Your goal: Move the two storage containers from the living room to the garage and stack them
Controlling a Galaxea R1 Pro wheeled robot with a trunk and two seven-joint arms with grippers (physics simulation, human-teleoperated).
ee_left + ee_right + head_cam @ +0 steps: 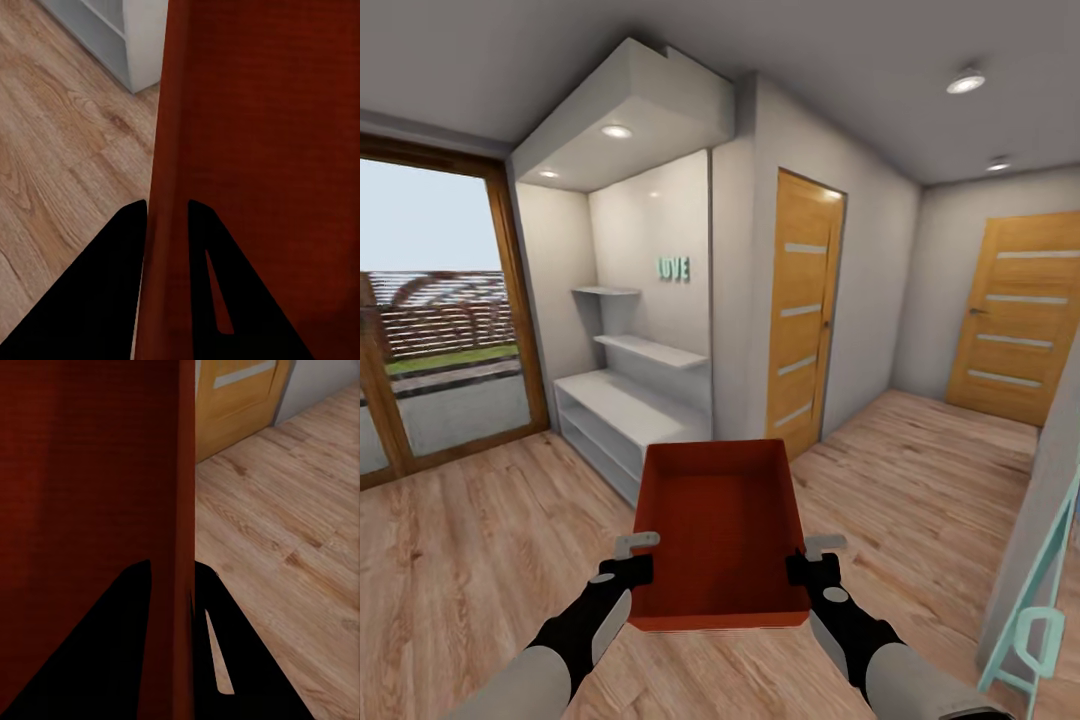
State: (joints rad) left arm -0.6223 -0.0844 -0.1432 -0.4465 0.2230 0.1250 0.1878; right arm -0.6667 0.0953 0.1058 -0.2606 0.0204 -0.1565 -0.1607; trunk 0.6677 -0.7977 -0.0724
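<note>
Head view: storage container [722,540] carried clear of the wood floor [470,540], just in front of the white shelf unit [622,415], left claw [637,556] and right claw [815,560] each clamping a side wall.

Left wrist: fingers [101,292] straddle the container wall [169,180].

Right wrist: same grip on the wall [180,480]. Risk: thin-wall pinches slip if the arms spread while driving; container could clip the shelf unit or door [805,310].

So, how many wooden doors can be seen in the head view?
2. One wooden door stands in the wall right of the white shelf unit. The other door is at the far right end of the hallway. More may be hidden.
</note>
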